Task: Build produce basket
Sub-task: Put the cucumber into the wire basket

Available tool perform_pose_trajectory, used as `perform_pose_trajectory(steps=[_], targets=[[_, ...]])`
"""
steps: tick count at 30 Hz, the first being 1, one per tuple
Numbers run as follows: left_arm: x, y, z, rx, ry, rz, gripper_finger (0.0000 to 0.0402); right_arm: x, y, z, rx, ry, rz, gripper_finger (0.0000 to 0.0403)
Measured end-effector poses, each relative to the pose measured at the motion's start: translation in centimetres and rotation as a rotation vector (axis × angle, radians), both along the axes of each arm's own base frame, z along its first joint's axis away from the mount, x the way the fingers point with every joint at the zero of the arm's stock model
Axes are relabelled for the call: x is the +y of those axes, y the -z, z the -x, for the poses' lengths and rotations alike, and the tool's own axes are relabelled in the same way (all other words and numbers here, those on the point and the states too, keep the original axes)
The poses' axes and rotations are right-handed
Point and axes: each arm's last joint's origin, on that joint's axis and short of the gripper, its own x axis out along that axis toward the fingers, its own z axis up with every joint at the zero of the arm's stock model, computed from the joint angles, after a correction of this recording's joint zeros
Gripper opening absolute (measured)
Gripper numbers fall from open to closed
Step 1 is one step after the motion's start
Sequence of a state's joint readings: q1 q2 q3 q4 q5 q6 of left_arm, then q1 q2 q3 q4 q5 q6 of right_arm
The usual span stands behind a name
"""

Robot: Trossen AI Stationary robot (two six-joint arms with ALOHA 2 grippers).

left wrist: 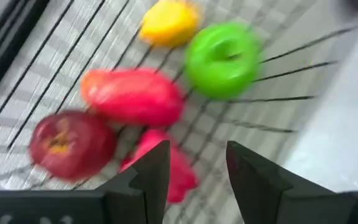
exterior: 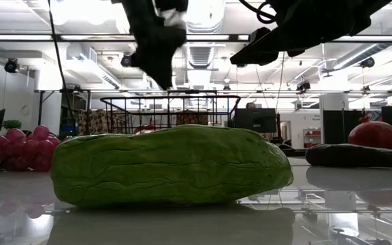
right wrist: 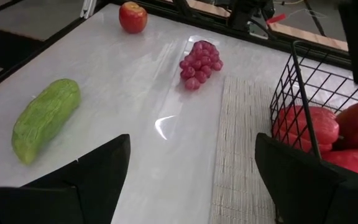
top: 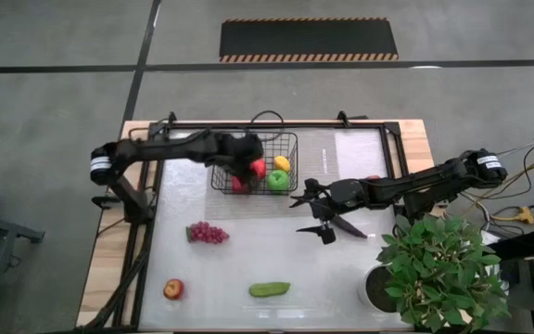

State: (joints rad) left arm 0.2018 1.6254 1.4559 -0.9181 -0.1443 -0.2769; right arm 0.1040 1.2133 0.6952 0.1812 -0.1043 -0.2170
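The rectangular black wire-mesh basket (top: 290, 139) sits at the far middle of the white table (top: 248, 264) and already holds part of the produce: a yellow toy lemon (left wrist: 168, 22), a glossy green toy apple (left wrist: 222, 59), a red toy apple with a yellowish top (left wrist: 72, 144), and two elongated red pieces that look like toy peppers (left wrist: 132, 96), though the left wrist view is too smeared to be sure of their shape. The left gripper (left wrist: 194, 171) hangs just over the basket's near-left part, above those red pieces; its two dark fingers stand a narrow gap apart with nothing between them, so it reads as empty and partly closed. The right gripper (right wrist: 188, 177) hovers above the table just beside the basket's right end, its fingers spread wide and empty. Still lying loose on the table are a bunch of purple-pink toy grapes (top: 208, 233), a bumpy green toy cucumber (top: 269, 289), a second red apple (top: 173, 289) near the front left, and a long dark eggplant (exterior: 359, 155) with a round red fruit (exterior: 374, 135) behind it under the right arm. By this count the basket is roughly half built, with five pieces left to gather.
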Motion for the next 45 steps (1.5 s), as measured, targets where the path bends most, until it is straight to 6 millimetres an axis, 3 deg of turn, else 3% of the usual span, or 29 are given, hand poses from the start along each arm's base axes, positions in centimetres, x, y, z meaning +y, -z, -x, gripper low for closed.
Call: perform_pose_trajectory(steps=[9, 18, 24, 28, 36, 45], targets=[[-7.7, -3.3, 0.6, -0.168, 0.279, -0.148, 0.0140, 0.0, -0.3, -0.1, -0.006, 0.047, -0.107, 0.0327], [-13.0, -2.0, 1.1, -0.329, 0.490, -0.255, 0.0140, 2.2, -0.6, 0.1, -0.016, 0.055, -0.205, 0.0327], [-13.8, -0.7, 2.6, -0.408, 0.504, -0.285, 0.0140, 3.5, -1.0, -0.2, -0.094, 0.050, -0.212, 0.0327], [-13.5, -0.6, 3.7, -0.490, 0.490, -0.289, 0.0140, 4.2, 0.0, -1.5, -0.132, 0.029, -0.197, 0.0327], [-12.9, -0.8, 5.9, -0.582, 0.485, -0.346, 0.0140, 6.1, 2.1, -6.2, 0.019, -0.088, -0.224, 0.0327], [-12.3, -1.1, 8.3, -0.655, 0.483, -0.365, 0.0140, 10.2, 3.7, -9.2, 0.405, -0.073, -0.179, 0.0327]])
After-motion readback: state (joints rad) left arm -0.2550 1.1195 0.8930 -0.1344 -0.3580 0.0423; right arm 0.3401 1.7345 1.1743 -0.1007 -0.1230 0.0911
